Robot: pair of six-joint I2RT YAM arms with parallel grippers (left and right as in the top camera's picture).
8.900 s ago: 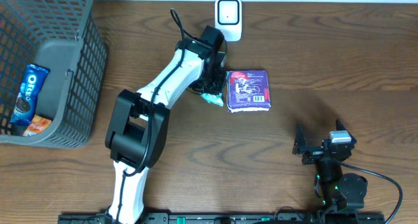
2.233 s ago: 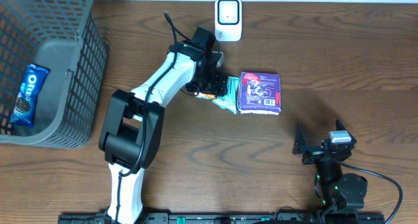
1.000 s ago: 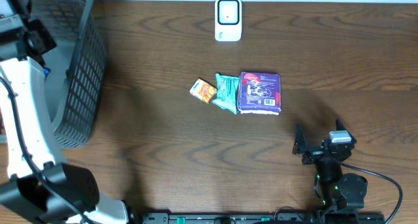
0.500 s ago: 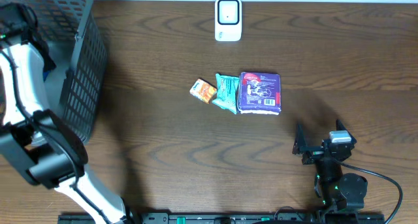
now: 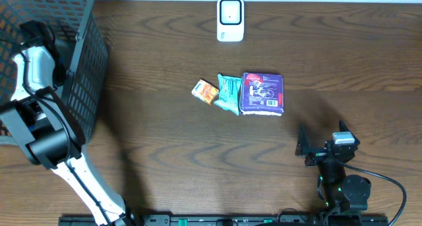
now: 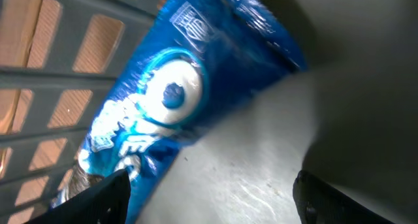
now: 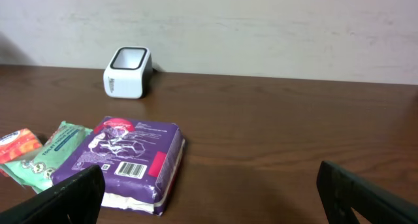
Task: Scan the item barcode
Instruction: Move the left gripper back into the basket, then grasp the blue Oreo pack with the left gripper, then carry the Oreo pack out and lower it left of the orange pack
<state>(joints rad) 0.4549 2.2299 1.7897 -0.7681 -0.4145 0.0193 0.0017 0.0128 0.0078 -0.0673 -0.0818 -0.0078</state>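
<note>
The step in hand looks like fetching the next item: the left arm reaches into the basket point(image 5: 92, 61) at the far left. Its pincer point(image 6: 215, 198) stands wide and holds nothing.

The cookie pack point(image 6: 176, 93) (blue, with a biscuit printed on it) lies on the basket floor against the mesh wall. In the wrist view it runs aslant, ahead of the pincer and off to the left. Its lower end is near the left finger point(image 6: 108, 194), and whether they touch cannot be told. The gap between the jaws faces mostly bare grey floor, so the pack is not yet between them.

The next move probably calls for shifting left until the jaws straddle the pack across its narrow width. The pincer then needs to close, lift clear of the basket wall, and carry the pack right to the scanner point(image 5: 230, 18) at the far edge, barcode side toward it.

The right pincer point(image 7: 209, 194) is parked at the near right, wide and empty. Three packs point(image 5: 263, 93) lie mid-table.
</note>
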